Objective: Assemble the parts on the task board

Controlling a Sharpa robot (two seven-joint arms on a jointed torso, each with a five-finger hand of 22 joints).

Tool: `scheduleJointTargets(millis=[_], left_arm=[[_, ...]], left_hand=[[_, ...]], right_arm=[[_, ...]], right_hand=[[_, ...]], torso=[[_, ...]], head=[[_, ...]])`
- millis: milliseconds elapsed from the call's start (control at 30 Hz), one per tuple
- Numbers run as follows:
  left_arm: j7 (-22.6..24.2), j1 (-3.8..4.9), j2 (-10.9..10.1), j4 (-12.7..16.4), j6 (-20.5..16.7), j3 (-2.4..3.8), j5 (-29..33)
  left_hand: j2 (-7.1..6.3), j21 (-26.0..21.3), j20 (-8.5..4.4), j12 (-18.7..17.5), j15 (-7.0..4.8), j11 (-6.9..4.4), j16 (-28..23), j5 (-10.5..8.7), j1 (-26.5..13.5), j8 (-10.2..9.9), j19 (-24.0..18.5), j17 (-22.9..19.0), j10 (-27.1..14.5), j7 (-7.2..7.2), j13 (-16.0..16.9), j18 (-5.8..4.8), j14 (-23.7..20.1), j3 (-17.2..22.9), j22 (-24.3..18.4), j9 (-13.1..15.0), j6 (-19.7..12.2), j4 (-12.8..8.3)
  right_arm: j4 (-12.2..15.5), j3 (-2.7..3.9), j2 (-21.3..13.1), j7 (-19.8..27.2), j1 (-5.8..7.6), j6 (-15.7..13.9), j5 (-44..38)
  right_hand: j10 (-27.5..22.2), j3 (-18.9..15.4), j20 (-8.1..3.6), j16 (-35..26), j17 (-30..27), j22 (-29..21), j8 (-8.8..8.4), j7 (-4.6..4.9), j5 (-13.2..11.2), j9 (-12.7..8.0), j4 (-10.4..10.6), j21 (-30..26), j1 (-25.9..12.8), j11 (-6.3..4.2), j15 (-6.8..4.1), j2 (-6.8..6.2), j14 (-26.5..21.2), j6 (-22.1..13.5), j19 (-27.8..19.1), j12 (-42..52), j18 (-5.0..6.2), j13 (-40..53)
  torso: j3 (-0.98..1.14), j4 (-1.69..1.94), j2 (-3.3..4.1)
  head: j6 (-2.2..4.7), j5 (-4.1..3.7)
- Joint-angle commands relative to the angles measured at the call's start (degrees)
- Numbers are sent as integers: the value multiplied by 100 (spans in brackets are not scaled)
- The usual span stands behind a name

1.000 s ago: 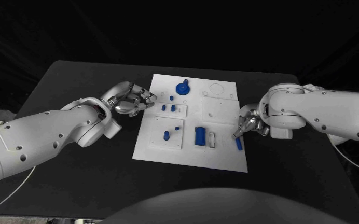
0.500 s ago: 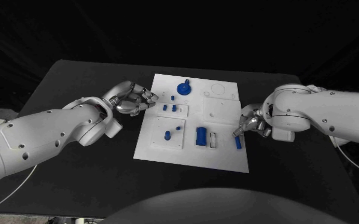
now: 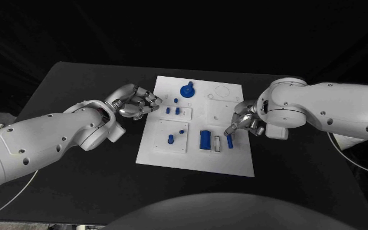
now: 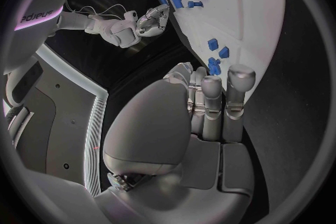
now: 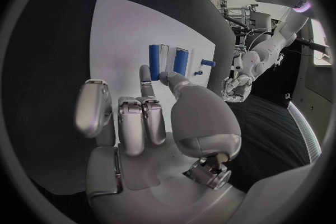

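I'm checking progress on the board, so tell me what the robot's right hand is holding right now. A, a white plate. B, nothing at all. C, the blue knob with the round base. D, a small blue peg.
D: in the head view the right hand pinches a small blue peg over the task board.

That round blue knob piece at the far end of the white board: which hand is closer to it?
Left. The left hand sits beside the board, a little nearer the robot than the knob piece; the right hand is farther off, holding a blue peg.

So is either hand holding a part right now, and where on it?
The right hand pinches a slim blue part by its upper end, over the task board. The left hand is curled with nothing visible in it.
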Motion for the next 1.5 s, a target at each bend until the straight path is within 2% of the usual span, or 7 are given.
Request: scheduleJointTargets(millis=[33, 167, 333, 567, 833, 1300, 1500], left_arm=[[-15, 0, 17, -1, 125, 3, 30], [-38, 0, 22, -4, 140, 3, 30], [-47, 0, 32, -8, 155, 3, 30], [-50, 0, 38, -10, 159, 3, 30], [-53, 0, 29, 1, 156, 3, 30], [-58, 0, 15, 11, 156, 3, 30], [-63, 0, 15, 11, 162, 3, 30]], left_hand=[[-32, -22, 4, 32, 10, -4, -20, 37, 2, -2, -31, -5, 21, -18, -6, 65, -30, 32, 529, -7, -5, -13], [-34, -30, 4, 31, 10, -3, -22, 38, -4, -6, -33, -9, 19, -21, -7, 66, -33, 32, 527, -9, -12, -12], [-34, -30, 4, 31, 10, -3, -22, 38, -4, -6, -33, -9, 19, -21, -7, 66, -33, 32, 527, -9, -12, -12], [-34, -41, 5, 29, 12, -2, -30, 39, -16, -11, -37, -22, 15, -24, -9, 67, -41, 32, 526, -11, -22, -10], [-34, -41, 5, 29, 12, -2, -30, 39, -16, -11, -37, -22, 15, -24, -9, 67, -41, 32, 526, -11, -22, -10], [-34, -41, 5, 29, 12, -2, -30, 39, -16, -11, -37, -22, 15, -24, -9, 67, -41, 32, 526, -11, -22, -10], [-34, -41, 5, 29, 12, -2, -30, 39, -16, -11, -37, -22, 15, -24, -9, 67, -41, 32, 526, -11, -22, -10]], right_arm=[[-45, -3, 79, 29, 11, 81, 346], [-117, -3, 174, 22, 17, 107, 539], [-193, -4, 276, 19, 8, 105, 733], [-261, -5, 368, 19, -30, 78, 889], [-328, -5, 443, 23, -163, 17, 922], [-378, -6, 461, 30, -221, -91, 865], [-398, -6, 452, 35, -224, -136, 861]], right_hand=[[628, 536, 0, 20, 1509, 870, 12, -19, -39, 5, -510, -27, -34, -4, 2, 3, 597, -12, -26, 22, 113, 1510], [628, 559, 1, 20, 1509, 868, 7, -14, -60, 16, -503, -40, -73, 0, 4, 8, 597, -31, -31, 22, 115, 1510], [628, 580, 3, 20, 1509, 866, 2, -10, -80, 26, -495, -54, -107, 4, 8, 16, 597, -48, -36, 22, 116, 1510], [628, 621, 8, 20, 1509, 858, -13, 2, -122, 40, -476, -98, -169, 14, 16, 42, 597, -88, -54, 22, 123, 1510], [628, 661, 20, 20, 1509, 849, -39, 23, -211, 55, -452, -147, -251, 32, 31, 64, 597, -148, -74, 22, 130, 1510], [628, 698, 50, 20, 1509, 848, -92, 56, -599, 85, -371, -197, -452, 65, 61, 120, 597, -252, -81, 22, 136, 1510], [628, 699, 57, 20, 1509, 847, -114, 70, -683, 85, -332, -211, -509, 76, 69, 144, 597, -287, -82, 22, 137, 1510]], torso=[[4, 9, -9], [2, 8, -2], [-3, -11, -1], [-6, -9, -2], [11, 0, 2], [4, -17, 7], [5, -6, -1]], head=[[1, -2], [1, -4], [1, 7], [1, -12], [1, 0], [1, 9], [1, 10]])
